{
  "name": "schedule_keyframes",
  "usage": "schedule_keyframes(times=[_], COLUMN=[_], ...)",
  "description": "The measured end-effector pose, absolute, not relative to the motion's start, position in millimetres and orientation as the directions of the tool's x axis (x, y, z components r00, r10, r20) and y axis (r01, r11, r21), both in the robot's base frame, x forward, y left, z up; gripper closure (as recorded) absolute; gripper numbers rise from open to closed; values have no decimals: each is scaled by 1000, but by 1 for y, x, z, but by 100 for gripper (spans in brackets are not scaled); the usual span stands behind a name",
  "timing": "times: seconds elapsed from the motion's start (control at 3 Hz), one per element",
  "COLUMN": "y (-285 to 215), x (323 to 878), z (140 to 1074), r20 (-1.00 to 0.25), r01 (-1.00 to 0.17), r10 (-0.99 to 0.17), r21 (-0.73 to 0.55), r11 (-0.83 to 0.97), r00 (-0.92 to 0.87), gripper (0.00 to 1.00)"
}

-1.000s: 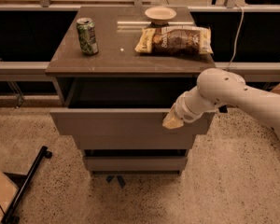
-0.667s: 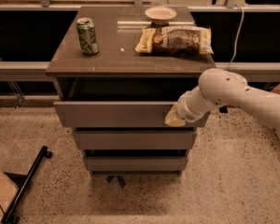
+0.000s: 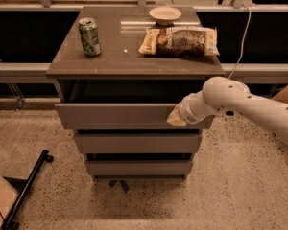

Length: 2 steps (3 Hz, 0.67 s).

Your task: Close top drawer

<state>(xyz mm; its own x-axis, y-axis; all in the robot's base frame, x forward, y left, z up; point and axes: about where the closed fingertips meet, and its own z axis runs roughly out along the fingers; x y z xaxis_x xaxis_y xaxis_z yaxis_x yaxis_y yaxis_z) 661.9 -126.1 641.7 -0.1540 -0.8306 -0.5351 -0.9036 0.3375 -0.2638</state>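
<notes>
One top drawer (image 3: pixel 115 116) sits partly out beneath the cabinet tabletop (image 3: pixel 129 61). Gripper (image 3: pixel 176 118) is against the right end of its front panel; open or closed, can't tell. Drawer likely rigid, light, sliding easily. No handle, so push the flat front, nearer the middle.

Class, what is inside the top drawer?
Only dark shadow shows inside the top drawer; the tabletop covers it, so any contents are hidden. The hand rests against its front's right end.
</notes>
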Motion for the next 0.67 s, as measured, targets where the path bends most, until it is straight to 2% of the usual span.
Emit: schedule_keyframes(times=[0.33, 0.67], y=[-125, -124], x=[676, 675], z=[636, 634], r20=[-549, -549], r01=[-896, -897], r10=[-824, -824], r21=[-282, -279], r11=[344, 341], r00=[-143, -143], gripper=[84, 60])
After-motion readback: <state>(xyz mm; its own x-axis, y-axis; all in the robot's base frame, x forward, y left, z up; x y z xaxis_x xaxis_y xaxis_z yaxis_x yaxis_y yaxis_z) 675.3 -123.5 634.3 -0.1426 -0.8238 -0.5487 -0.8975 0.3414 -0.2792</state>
